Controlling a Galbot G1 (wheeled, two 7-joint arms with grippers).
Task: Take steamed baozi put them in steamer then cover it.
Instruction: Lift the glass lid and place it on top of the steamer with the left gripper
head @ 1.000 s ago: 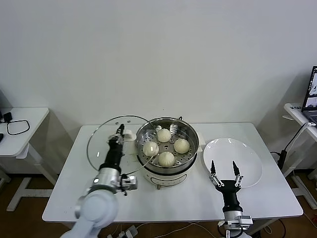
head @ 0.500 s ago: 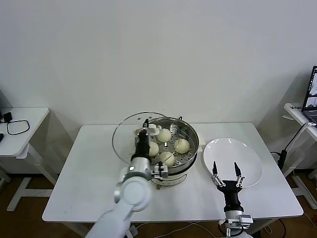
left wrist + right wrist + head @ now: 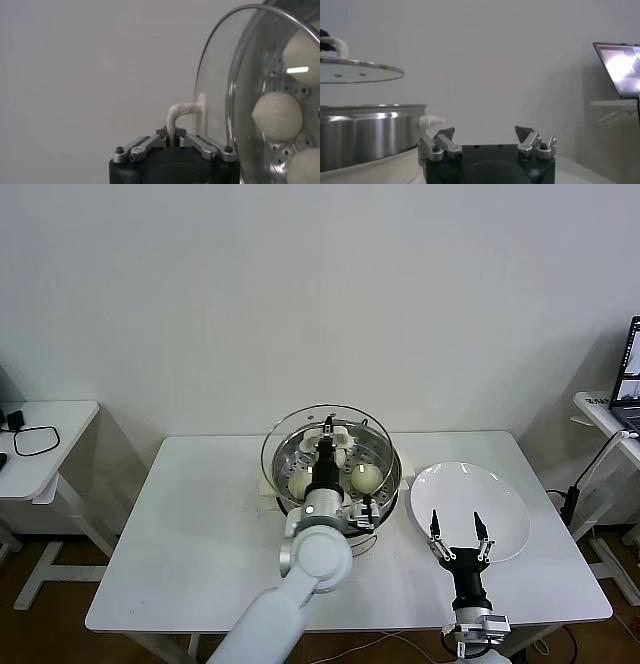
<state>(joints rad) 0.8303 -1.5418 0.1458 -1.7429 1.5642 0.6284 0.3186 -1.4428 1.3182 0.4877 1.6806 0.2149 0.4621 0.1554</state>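
From the head, we see the left gripper (image 3: 326, 427) clenched on the glass lid's (image 3: 290, 429) cream handle (image 3: 327, 434), holding it above the steamer (image 3: 385, 484) at the table's (image 3: 180, 534) far middle. Our arm hides some of the baozi (image 3: 366, 477). The white plate (image 3: 470, 509) lies right, the splayed, empty right gripper (image 3: 456, 531) over its near edge.

Left wrist: fingers pinch the handle; lid nearly covers the basket.

Right wrist: lid floats clear above the rim.
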